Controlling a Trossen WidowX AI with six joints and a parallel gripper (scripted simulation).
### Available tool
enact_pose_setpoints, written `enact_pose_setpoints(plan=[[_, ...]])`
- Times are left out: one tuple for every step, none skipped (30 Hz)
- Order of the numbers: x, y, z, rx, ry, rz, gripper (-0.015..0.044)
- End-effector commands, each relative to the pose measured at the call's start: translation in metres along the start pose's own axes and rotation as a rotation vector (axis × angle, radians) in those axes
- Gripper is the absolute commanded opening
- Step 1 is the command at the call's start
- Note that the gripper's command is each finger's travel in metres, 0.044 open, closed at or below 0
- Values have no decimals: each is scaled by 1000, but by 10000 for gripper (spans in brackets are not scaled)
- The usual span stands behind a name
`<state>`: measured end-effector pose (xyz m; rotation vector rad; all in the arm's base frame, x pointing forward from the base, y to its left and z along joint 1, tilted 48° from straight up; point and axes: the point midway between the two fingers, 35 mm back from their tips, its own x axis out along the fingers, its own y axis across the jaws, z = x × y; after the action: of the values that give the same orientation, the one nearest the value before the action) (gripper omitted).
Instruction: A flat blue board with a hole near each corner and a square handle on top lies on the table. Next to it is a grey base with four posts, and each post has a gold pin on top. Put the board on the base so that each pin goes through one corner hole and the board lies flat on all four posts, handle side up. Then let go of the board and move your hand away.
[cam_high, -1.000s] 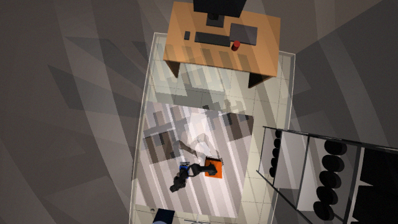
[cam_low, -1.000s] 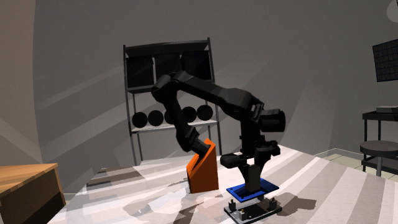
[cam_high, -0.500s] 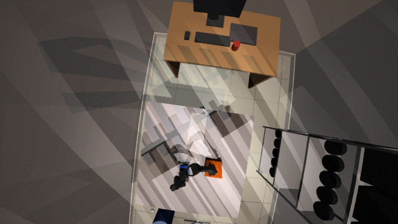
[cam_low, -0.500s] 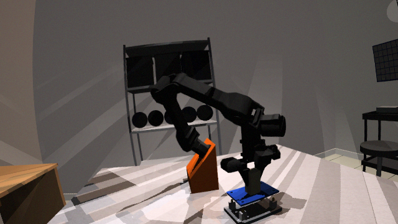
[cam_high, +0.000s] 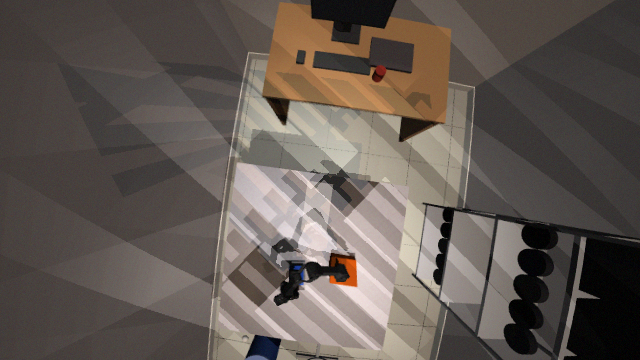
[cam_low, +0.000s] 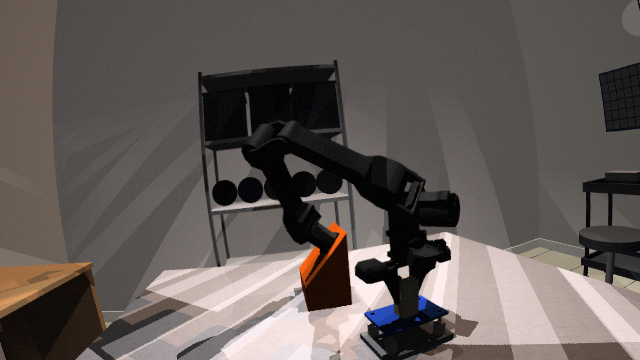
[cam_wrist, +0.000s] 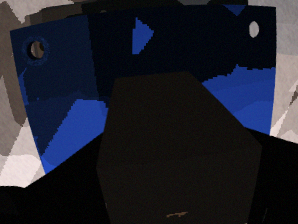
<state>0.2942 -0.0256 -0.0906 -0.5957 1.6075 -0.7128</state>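
Jaws (cam_low: 409, 295) clamp the handle (cam_low: 409, 299) (cam_wrist: 180, 120) of the blue board (cam_low: 434, 311) (cam_wrist: 65, 90), which lies directly beneath them.

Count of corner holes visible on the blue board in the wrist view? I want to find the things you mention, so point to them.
2. In the blue board (cam_high: 298, 269) (cam_low: 382, 318) (cam_wrist: 75, 117), one hole (cam_wrist: 37, 49) is near the top left corner, the other (cam_wrist: 254, 29) near the top right. Any others would be hidden behind the handle and gripper.

From my remote station, the exterior view shows my gripper (cam_low: 407, 295) clasping the upright handle (cam_low: 409, 298) of the blue board (cam_low: 432, 311), which lies above the dark base (cam_low: 421, 348). The black arm (cam_low: 330, 150) arches across from its orange, slope-topped mount (cam_low: 332, 282), with a shelf rack (cam_low: 208, 200) standing behind.
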Motion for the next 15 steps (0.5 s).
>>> enact_pose_setpoints(plan=[[0, 0, 0, -1, -2, 0, 0], [-1, 0, 0, 0, -1, 0, 0], [-1, 0, 0, 0, -1, 0, 0], [-1, 0, 0, 0, -1, 0, 0], [-1, 0, 0, 0, -1, 0, 0], [-1, 0, 0, 0, -1, 0, 0], [-1, 0, 0, 0, -1, 0, 0], [-1, 0, 0, 0, -1, 0, 0], [0, 0, 0, 0, -1, 0, 0], [0, 0, 0, 0, -1, 0, 0], [1, 0, 0, 1, -1, 0, 0], [2, 0, 1, 1, -1, 0, 0], [2, 0, 1, 1, -1, 0, 0], [3, 0, 1, 0, -1, 0, 0], [3, 0, 1, -2, -1, 0, 0]])
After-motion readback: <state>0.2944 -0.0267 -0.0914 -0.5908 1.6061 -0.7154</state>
